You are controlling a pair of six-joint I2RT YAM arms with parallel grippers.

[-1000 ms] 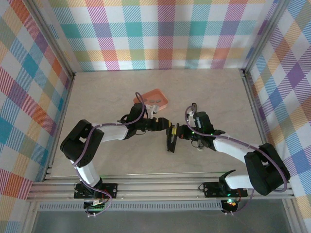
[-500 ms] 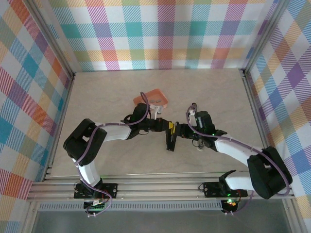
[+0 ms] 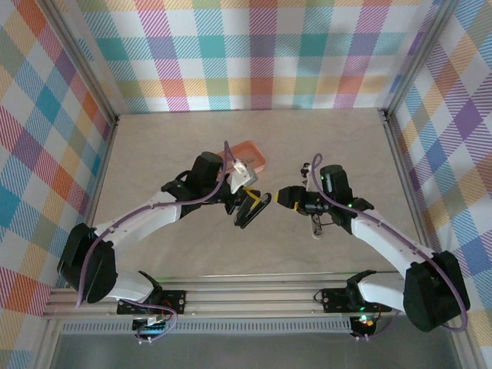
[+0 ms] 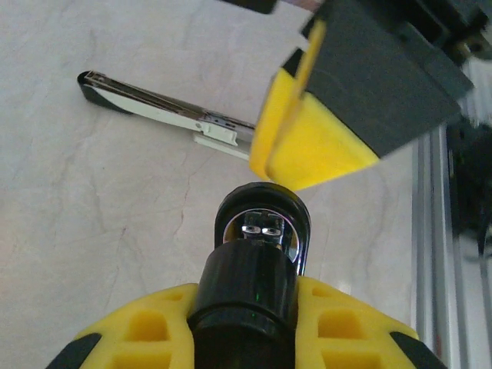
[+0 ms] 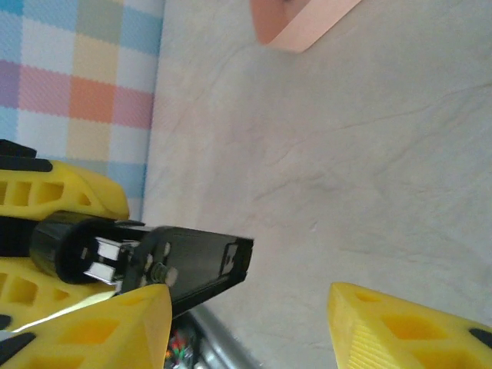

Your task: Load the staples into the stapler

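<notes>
Two grippers meet near the middle of the table (image 3: 154, 154), and you can read both plainly. Your left gripper (image 3: 247, 206) is clamped on the black stapler (image 3: 258, 209), which hangs tilted above the tabletop. From the left wrist you see its rounded end (image 4: 261, 231) sitting between the yellow fingers (image 4: 131, 330). Your right gripper (image 3: 283, 196) is spread apart with nothing in it, just beside the stapler's free end. In the right wrist view, that end (image 5: 192, 265) pokes out above the gap between the two fingers (image 5: 407, 330). You'll find the orange tray (image 3: 252, 151) behind the left wrist. The staples are too small to make out. A silver metal bar (image 4: 154, 104) with a black tip lies flat on the table.
</notes>
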